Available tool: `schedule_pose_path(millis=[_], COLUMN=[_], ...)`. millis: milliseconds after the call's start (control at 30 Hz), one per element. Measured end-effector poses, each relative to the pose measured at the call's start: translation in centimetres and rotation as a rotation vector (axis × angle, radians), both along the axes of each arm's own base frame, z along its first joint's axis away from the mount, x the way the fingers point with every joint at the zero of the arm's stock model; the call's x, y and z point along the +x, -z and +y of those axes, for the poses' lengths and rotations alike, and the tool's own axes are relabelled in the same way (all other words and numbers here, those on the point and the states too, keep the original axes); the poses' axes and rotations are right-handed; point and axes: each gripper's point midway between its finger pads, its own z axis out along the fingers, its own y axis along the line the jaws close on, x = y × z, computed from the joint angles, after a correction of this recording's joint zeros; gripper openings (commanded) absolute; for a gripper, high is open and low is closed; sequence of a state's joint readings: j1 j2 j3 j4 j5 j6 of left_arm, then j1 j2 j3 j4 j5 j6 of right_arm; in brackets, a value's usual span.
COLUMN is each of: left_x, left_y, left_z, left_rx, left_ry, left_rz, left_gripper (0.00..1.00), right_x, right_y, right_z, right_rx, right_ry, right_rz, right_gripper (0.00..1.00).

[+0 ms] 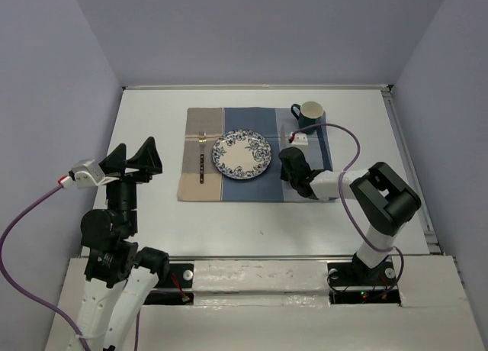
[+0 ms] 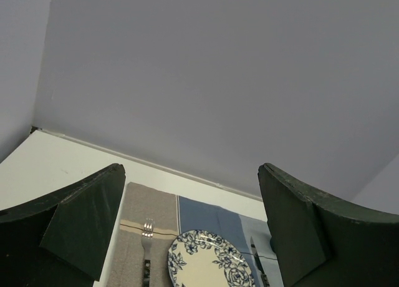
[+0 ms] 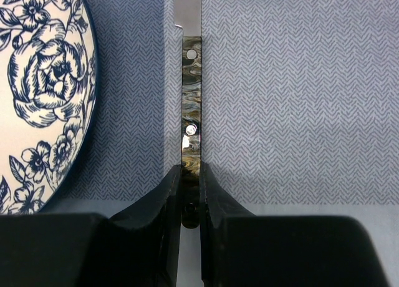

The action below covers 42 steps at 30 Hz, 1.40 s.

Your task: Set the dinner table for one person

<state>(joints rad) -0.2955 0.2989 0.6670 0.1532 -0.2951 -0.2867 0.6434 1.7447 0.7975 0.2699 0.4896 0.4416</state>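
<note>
I see a white plate [image 1: 242, 154] rimmed with navy flowers. Under the plate, the placemat [image 1: 200, 185] is patched in tan and blue, with a fine herringbone weave. Right of the plate, the knife handle [image 3: 191, 100] is mottled brown and black, and the mug [image 1: 309, 112] is dark green. The surface [image 1: 152, 114] is plain white.

Plain walls [image 1: 259, 30], perhaps pale lilac

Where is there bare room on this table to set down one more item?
Free: on the dinner table, the strip between the placemat and the arm bases, and the far strip behind the placemat. Left of it is bare, under the open left pincer. Crowded: right of the plate, where the right pincer holds the knife near the mug.
</note>
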Motion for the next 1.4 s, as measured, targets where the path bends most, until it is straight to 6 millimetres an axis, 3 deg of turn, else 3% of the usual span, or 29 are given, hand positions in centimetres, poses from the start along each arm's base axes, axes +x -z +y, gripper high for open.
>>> schedule_pose_path(millis=[100, 133, 233, 333, 433, 533, 633, 700, 833, 900, 967, 1033, 1133, 1233, 1400], left_x=[0.0, 0.0, 0.0, 0.0, 0.0, 0.0, 0.0, 0.0, 0.2, 0.5, 1.0, 1.1, 1.0, 1.2, 1.9], left_y=[0.0, 0.0, 0.0, 0.0, 0.0, 0.0, 0.0, 0.0, 0.1, 0.3, 0.6, 0.7, 0.4, -0.1, -0.8], left_z=[0.0, 0.0, 0.0, 0.0, 0.0, 0.0, -0.1, -0.1, -0.3, -0.6, -1.2, -1.9, -2.8, -4.0, -5.6], left_rx=[0.0, 0.0, 0.0, 0.0, 0.0, 0.0, 0.002, 0.003, 0.007, 0.015, 0.029, 0.042, 0.059, 0.079, 0.099], left_ry=[0.0, 0.0, 0.0, 0.0, 0.001, 0.001, 0.006, 0.007, 0.013, 0.025, 0.048, 0.079, 0.128, 0.185, 0.258], left_rz=[0.0, 0.0, 0.0, 0.0, 0.0, 0.0, -0.001, 0.0, 0.004, 0.014, 0.028, 0.031, 0.015, 0.009, 0.03], left_gripper=[0.99, 0.99, 0.99, 0.99, 0.99, 0.99, 0.99, 0.99, 0.99, 0.99, 0.99, 0.99, 0.99, 0.99, 0.99], right_x=[0.4, 0.5, 0.6, 0.6, 0.5, 0.3, 0.0, -0.1, -1.0, -2.0, -3.6, -5.2, -9.8, -13.8, -19.4], right_y=[-0.1, -0.1, -0.1, -0.1, -0.2, -1.0, -2.8, -5.1, -12.0, -15.8, -20.9, -24.4, -30.7, -35.1, -38.4], right_z=[0.1, 0.2, 0.3, 0.3, 0.3, 0.2, 0.1, 0.1, -0.1, -0.6, -1.5, -2.2, -4.9, -7.8, -13.7], right_rx=[0.001, 0.002, 0.001, 0.008, 0.018, 0.023, 0.037, 0.066, 0.162, 0.217, 0.292, 0.349, 0.452, 0.517, 0.581], right_ry=[0.002, 0.001, 0.001, 0.006, 0.011, 0.013, 0.005, -0.002, -0.018, -0.034, -0.057, -0.081, -0.135, -0.155, -0.076], right_rz=[-0.004, -0.005, -0.004, -0.003, -0.005, -0.006, -0.022, -0.055, -0.169, -0.238, -0.342, -0.421, -0.597, -0.751, -0.921], right_gripper=[0.01, 0.11, 0.29, 0.34, 0.52, 0.64, 0.67, 0.75, 1.0, 1.0, 1.0, 1.0, 1.0, 1.0, 1.0])
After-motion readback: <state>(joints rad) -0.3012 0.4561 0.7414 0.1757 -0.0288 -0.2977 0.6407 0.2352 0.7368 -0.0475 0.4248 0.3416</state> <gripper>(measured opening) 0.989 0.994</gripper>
